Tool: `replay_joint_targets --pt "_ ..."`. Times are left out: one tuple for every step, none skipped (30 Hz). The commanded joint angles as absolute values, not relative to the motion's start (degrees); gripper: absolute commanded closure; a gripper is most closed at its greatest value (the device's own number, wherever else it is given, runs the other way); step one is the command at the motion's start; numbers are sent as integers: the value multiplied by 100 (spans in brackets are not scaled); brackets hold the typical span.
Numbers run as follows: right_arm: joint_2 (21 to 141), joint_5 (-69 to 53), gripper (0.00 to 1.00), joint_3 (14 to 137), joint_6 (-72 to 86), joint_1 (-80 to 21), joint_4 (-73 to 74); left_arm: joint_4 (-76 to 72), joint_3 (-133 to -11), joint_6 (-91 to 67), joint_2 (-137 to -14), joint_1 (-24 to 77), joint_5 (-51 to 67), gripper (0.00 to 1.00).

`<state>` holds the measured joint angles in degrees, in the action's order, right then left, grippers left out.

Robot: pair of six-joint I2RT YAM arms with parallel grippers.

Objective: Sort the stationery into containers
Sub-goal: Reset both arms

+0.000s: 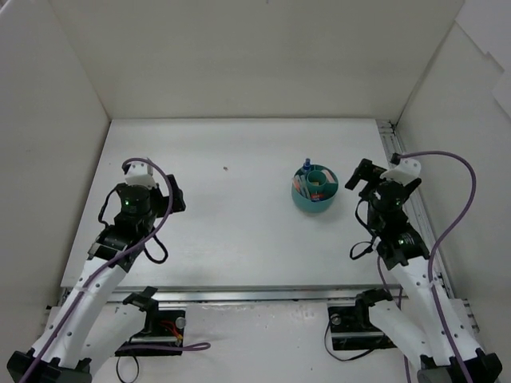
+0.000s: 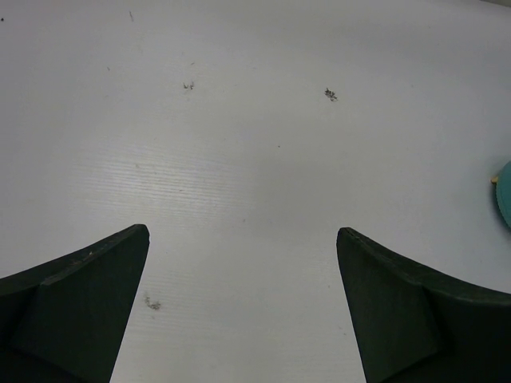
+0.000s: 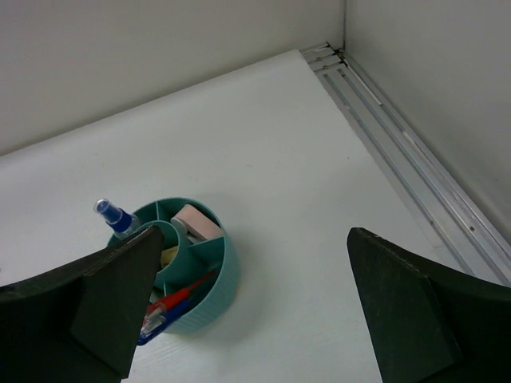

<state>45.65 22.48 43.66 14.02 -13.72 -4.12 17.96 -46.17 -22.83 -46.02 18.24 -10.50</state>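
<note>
The round teal bowl (image 1: 314, 190) stands on the white table right of centre, divided into compartments. Seen from the right wrist, the bowl (image 3: 227, 271) holds a pink eraser (image 3: 196, 223), a blue-capped clear bottle (image 3: 116, 217), a red pen (image 3: 180, 295), a blue pen (image 3: 156, 329) and a yellowish stick (image 3: 169, 255). My right gripper (image 1: 387, 182) hovers just right of the bowl. It is open (image 3: 255, 239) with nothing between its fingers. My left gripper (image 1: 142, 199) is far left of the bowl, open (image 2: 243, 231) over bare table. A sliver of the bowl's rim (image 2: 505, 199) shows at the left wrist view's right edge.
White walls enclose the table on three sides. An aluminium rail (image 1: 391, 152) runs along the table's right edge, also seen as the rail (image 3: 407, 152) from the right wrist. Small dark specks (image 2: 330, 94) mark the table surface.
</note>
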Motion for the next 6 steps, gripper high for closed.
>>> replay_joint_targets --pt "4088 3172 2 4272 1792 -1353 -642 1924 -4992 -2329 -4404 1714 -1169 0" --pt "4017 3329 2 4228 1915 -1354 -607 1942 -5001 -2320 -4386 1714 -1169 0" --pt "3877 3583 2 4184 2134 -1354 -589 1942 -5010 -2303 -4386 1714 -1178 0" --pt "3832 3638 2 4079 2171 -1354 -580 1942 -4992 -2294 -4368 1714 -1169 0" --pt "3797 3656 2 4043 2136 -1345 -580 1890 -4992 -2294 -4377 1714 -1143 0" --pt "3771 3691 2 4052 2031 -1345 -563 1890 -5018 -2294 -4377 1714 -1134 0"
